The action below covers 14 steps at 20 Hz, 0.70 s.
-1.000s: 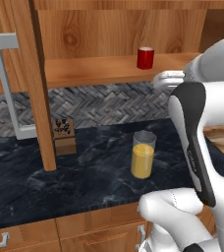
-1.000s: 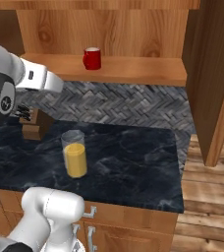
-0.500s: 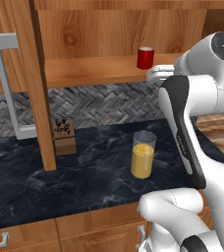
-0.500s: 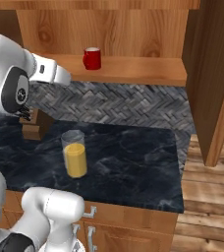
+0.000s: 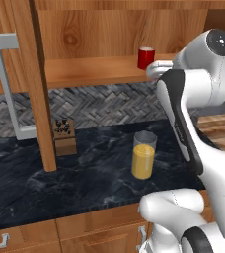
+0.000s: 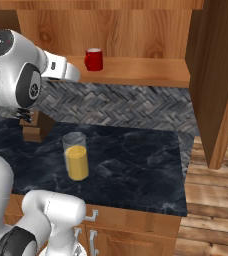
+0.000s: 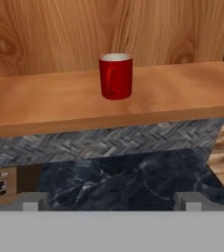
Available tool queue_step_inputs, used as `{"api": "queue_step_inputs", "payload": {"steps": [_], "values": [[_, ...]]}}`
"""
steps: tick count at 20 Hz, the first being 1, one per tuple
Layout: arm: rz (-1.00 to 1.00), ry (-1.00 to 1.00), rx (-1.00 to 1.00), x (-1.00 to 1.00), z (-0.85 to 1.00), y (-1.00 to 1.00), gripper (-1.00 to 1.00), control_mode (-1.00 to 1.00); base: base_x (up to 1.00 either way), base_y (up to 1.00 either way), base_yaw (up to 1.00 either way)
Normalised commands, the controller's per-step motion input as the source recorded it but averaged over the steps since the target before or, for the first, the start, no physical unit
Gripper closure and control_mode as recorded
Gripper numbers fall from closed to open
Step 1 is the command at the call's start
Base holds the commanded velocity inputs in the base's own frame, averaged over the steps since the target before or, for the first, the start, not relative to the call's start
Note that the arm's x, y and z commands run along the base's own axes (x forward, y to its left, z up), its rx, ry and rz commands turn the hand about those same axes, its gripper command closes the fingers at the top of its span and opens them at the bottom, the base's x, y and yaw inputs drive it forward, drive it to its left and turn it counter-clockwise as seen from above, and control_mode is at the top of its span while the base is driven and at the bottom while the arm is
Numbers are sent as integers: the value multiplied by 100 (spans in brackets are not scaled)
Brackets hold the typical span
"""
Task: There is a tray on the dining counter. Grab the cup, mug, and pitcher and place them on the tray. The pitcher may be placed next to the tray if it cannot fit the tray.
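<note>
Mug (image 7: 116,76) is the thing in play: a small red mug with a white inside, standing upright on a wooden shelf (image 7: 45,106) above the black marbled counter (image 5: 85,173), a little back from the shelf's front edge. Over the last second the white arm (image 5: 183,118) has swung up from beside the shelf and turned its hand toward the mug, so the mug now sits nearly centred in the hand view. The claw (image 7: 109,202) is spread fully wide and holds nothing; its two tips show well short of the mug, with the shelf's front edge between them. That suggests the reach for the mug is just starting and no vessel has been moved yet. Below, the tall glass pitcher (image 5: 144,155) of orange liquid stands on the counter toward its front edge, well apart from the mug. A small wooden knife block (image 5: 64,137) sits at the back of the counter against the herringbone wall.
</note>
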Motion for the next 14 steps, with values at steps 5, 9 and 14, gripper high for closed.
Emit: {"api": "queue_step_inputs", "payload": {"steps": [5, 9, 14], "values": [[-1, 0, 0, 46, 0, 0, -100, -100, 0, 0, 0], [0, 0, 0, 37, 0, 0, -100, -100, 0, 0, 0], [0, 0, 0, 33, 0, 0, -100, -100, 0, 0, 0]]}}
